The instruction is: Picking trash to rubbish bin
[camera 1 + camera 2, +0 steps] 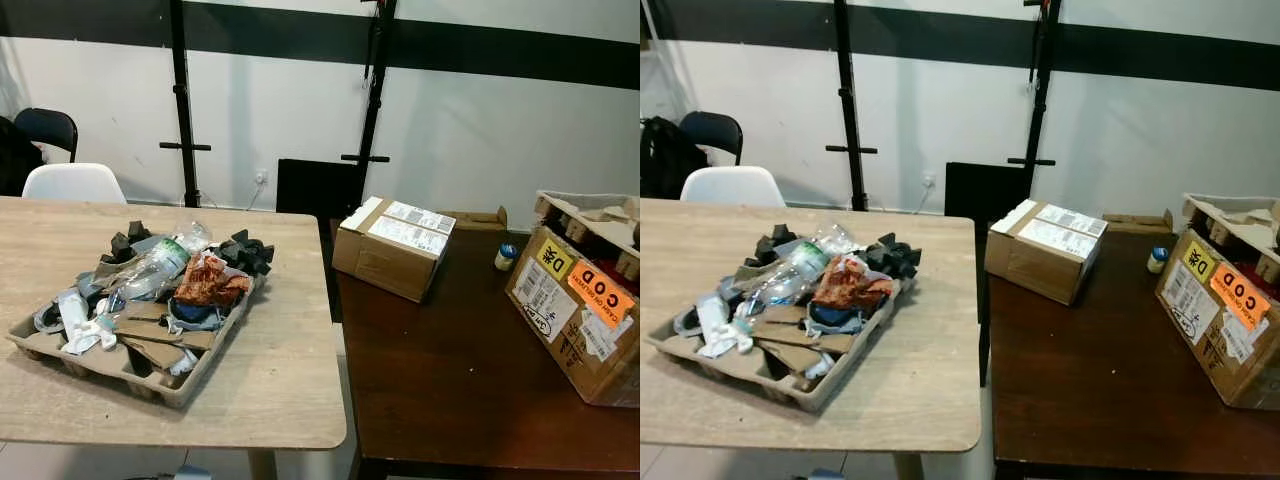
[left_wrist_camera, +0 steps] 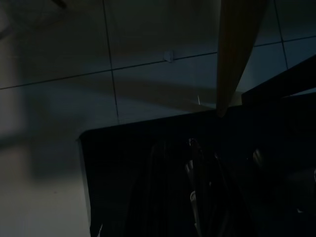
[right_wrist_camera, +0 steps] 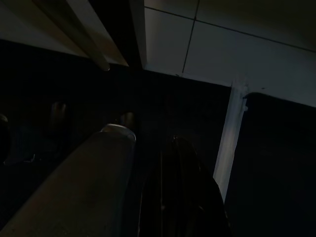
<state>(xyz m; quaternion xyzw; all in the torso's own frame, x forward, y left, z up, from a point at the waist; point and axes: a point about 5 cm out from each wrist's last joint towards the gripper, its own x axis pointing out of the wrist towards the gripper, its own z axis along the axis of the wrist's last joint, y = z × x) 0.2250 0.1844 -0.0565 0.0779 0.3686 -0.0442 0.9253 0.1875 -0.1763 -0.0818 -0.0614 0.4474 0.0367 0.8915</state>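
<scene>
On the near-left counter (image 1: 290, 380) your trash (image 1: 160, 290) sits heaped and untouched in its tray (image 1: 60, 355), all left to bin; I cannot tell either tool's opening.

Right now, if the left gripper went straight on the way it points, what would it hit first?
Probably the pale tiled floor; the left gripper hangs in deep shade, so depth is unclear.

Little of the robot's body can be made out. The left tool (image 2: 197, 197) appears as long black fingers with faint pale glints along their edges, in deep shade. The right tool (image 3: 177, 192) is similarly black, glossy, ribbed lengthwise, beside a rounded grey-silver limb segment (image 3: 84, 182).
</scene>
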